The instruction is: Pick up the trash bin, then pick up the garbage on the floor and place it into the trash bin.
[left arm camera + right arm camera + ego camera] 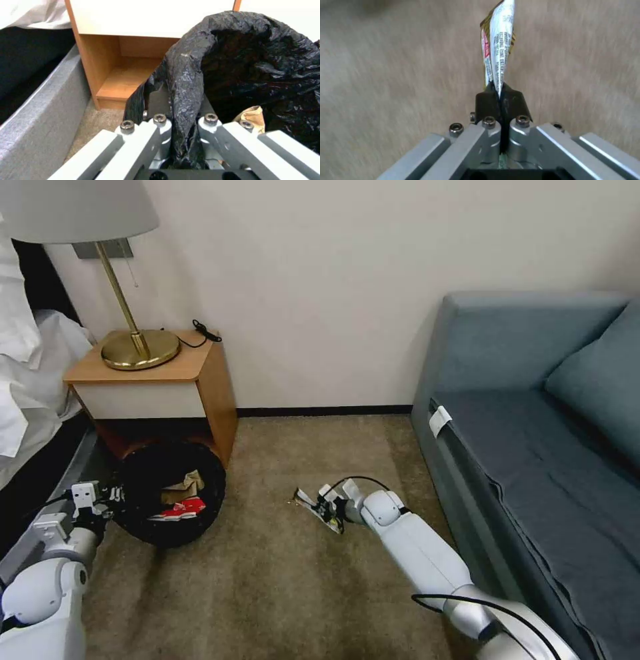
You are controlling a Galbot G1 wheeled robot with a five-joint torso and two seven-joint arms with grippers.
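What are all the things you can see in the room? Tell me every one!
trash bin: one, black bag lining, by the nightstand, gripped at its rim
red-white wrapper: one, inside the bin
tan paper: one, inside the bin
snack wrapper: one, silvery-yellow, pinched above the carpet
nightstand: one, wooden, against the wall
lamp: one, gold base, on the nightstand
sofa: one, blue-grey, on the right
bedding: white, far left
carpet: tan
left gripper: shut on the bin's rim
right gripper: shut on the snack wrapper

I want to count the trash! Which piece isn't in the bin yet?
The silvery-yellow snack wrapper, pinched in the right gripper above the carpet. The red-white wrapper and tan paper already lie inside the trash bin.
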